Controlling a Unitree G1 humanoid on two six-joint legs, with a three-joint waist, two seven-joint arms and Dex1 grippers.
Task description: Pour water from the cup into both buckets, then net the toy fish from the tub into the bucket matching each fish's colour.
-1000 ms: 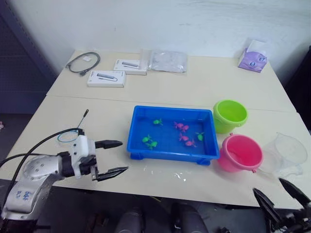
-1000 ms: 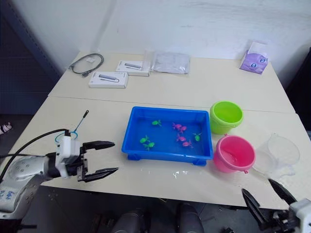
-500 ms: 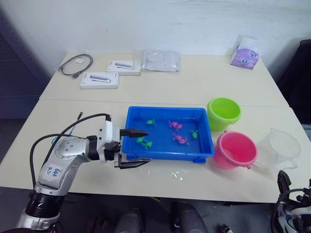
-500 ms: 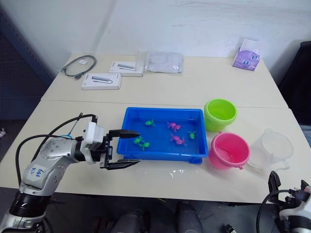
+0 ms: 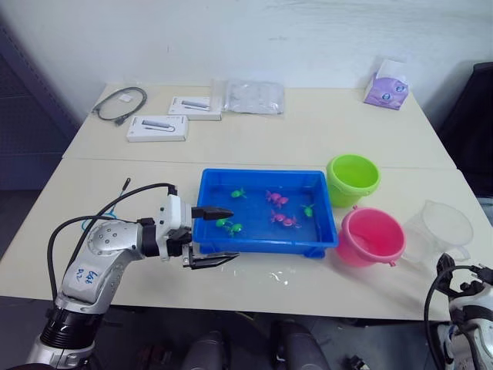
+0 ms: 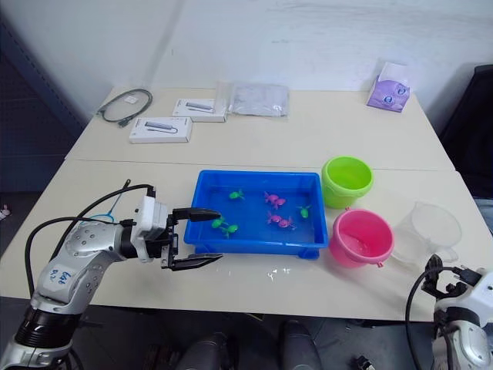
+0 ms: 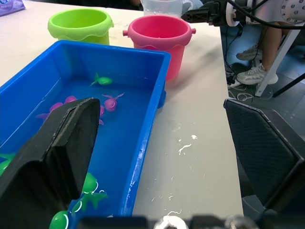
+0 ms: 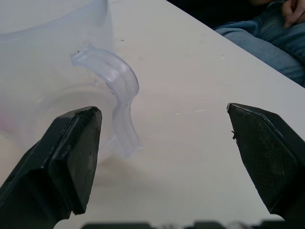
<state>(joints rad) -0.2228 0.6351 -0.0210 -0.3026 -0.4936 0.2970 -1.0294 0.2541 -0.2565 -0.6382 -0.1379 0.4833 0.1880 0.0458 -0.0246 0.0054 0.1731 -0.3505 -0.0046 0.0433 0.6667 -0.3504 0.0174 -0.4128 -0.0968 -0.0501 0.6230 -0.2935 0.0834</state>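
Toy fish lie in the glossy blue tub; left gripper gapes wide at its corner, empty; right gripper spread wide beside the clear cup, holding nothing

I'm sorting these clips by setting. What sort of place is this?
Probably an indoor lab or office workspace: plain pale tables against a white wall, with small boxes, a coiled cable and a tissue pack at the back, and a seated person's legs beside the table.
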